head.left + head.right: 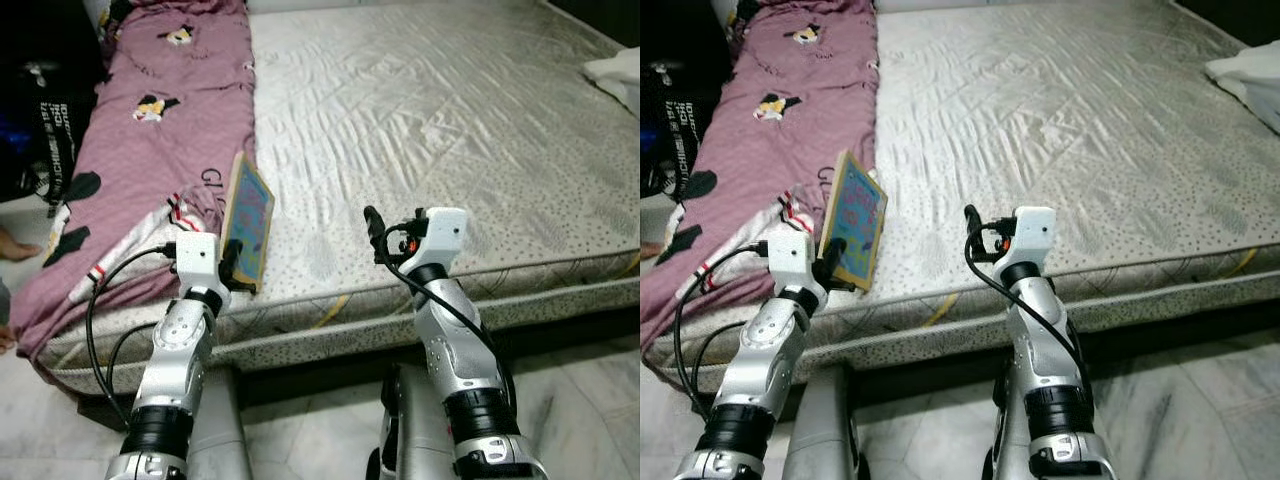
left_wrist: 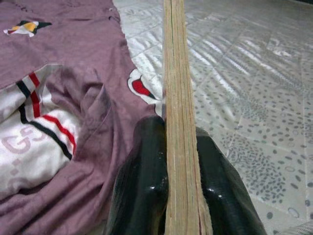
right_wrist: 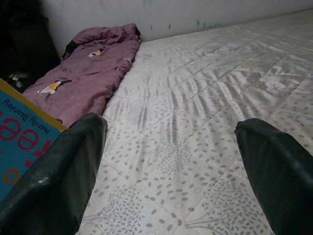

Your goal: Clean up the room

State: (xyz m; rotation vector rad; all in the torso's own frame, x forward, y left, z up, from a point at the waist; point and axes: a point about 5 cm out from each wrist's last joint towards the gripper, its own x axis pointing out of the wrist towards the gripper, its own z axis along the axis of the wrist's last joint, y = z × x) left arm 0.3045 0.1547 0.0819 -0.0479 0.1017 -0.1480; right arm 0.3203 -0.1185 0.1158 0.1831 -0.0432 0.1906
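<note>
Left wrist view: left end effector (image 2: 182, 196) pinches a thin flat book (image 2: 178, 98) upright over quilted mattress (image 2: 254, 88).

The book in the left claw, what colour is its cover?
Mostly bright blue with a yellow border, on the book; the right eye view shows it best.

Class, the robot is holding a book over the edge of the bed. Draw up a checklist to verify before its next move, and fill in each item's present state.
1. Left claw shut on the book: ok.
2. Grip depth: fingers hold only the lower corner: not ok.
3. Book lifted off the mattress: ok.
4. Right claw open and free to help: ok.
5. Purple blanket apart from the book: ok.
</note>
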